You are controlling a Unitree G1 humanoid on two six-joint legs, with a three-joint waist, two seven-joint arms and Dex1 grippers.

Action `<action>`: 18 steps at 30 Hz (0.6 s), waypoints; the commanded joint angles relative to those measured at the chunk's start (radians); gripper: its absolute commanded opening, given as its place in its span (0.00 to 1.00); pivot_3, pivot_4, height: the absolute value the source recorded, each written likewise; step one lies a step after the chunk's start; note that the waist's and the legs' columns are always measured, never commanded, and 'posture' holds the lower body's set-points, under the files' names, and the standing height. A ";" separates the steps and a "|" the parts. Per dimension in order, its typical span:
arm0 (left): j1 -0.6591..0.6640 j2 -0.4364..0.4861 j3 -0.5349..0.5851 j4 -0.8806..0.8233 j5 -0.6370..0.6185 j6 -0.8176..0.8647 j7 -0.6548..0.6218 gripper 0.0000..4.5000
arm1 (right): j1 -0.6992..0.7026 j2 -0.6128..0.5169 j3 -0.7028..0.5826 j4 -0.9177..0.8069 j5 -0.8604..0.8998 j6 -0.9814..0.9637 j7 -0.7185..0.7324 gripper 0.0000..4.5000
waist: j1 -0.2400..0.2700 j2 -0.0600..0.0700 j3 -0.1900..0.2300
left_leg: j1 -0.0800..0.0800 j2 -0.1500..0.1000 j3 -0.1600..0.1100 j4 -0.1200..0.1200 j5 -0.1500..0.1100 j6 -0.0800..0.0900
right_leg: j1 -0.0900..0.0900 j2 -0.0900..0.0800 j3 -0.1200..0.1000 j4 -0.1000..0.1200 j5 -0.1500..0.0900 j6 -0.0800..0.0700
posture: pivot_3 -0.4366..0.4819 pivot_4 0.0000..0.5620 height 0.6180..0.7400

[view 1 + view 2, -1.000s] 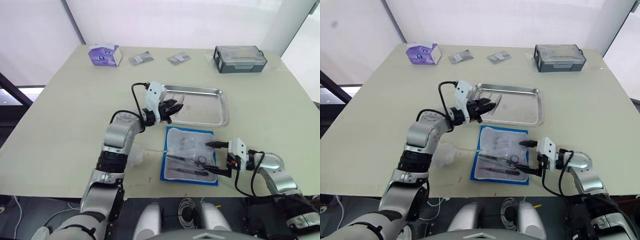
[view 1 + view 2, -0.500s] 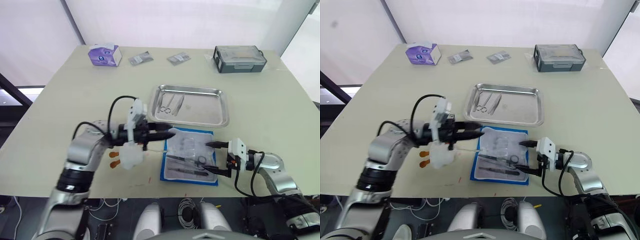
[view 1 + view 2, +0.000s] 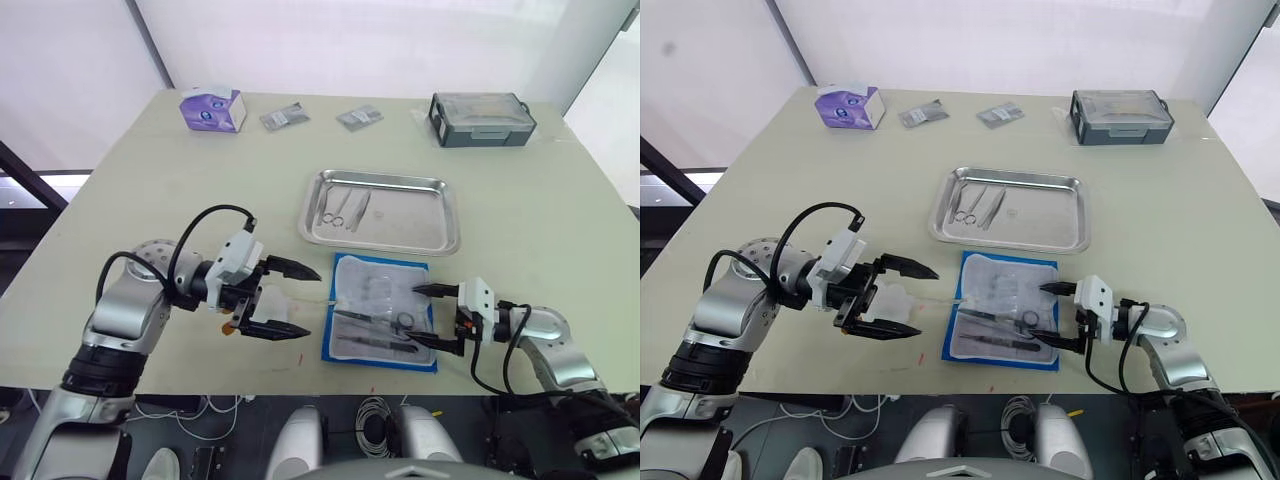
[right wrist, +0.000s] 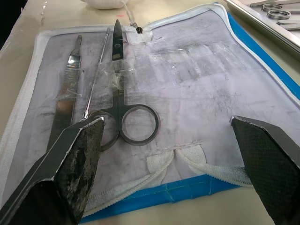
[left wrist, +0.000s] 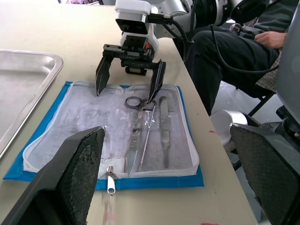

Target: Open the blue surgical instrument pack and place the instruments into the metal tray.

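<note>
**Pack open, thin steel left to lift**

Now the pack (image 3: 380,312) lies flat on the counter (image 3: 140,200) just in front of the tray (image 3: 420,236), where a few instruments (image 3: 342,206) already rest. Scissors (image 4: 123,108) and two slim tools sit on its clear liner. Both jaws stand apart and empty: left gripper (image 3: 285,298) beside the pack, right gripper (image 3: 424,315) at its edge. The steel looks light, stiff and slippery; the scissors' shanks near the rings seem the surest hold.

text: none legible | purple tissue box (image 3: 212,110): print too small to read
</note>
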 commanded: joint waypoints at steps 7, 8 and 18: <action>-0.004 -0.040 -0.022 0.025 -0.007 -0.033 -0.029 1.00 | 0.080 -0.047 -0.001 -0.035 0.003 0.071 0.018 1.00 | 0.016 0.008 0.008 | -0.004 -0.001 0.000 0.000 0.000 0.000 | -0.003 0.001 -0.001 0.000 0.000 0.000 | 0.48 0.27 1.00; -0.007 -0.041 -0.024 0.030 -0.005 -0.038 -0.033 1.00 | 0.082 -0.050 -0.008 -0.049 0.012 0.079 0.019 1.00 | 0.016 0.008 0.009 | -0.004 -0.002 -0.001 0.000 0.000 0.000 | -0.003 0.001 -0.001 0.000 0.000 0.000 | 0.48 0.27 1.00; -0.039 -0.122 -0.061 0.090 0.013 -0.124 -0.033 1.00 | 0.128 -0.121 -0.100 -0.294 0.141 0.157 0.040 1.00 | 0.013 0.013 0.023 | -0.006 -0.004 -0.001 0.001 0.000 0.000 | -0.004 0.000 -0.001 0.001 0.000 0.001 | 0.48 0.27 1.00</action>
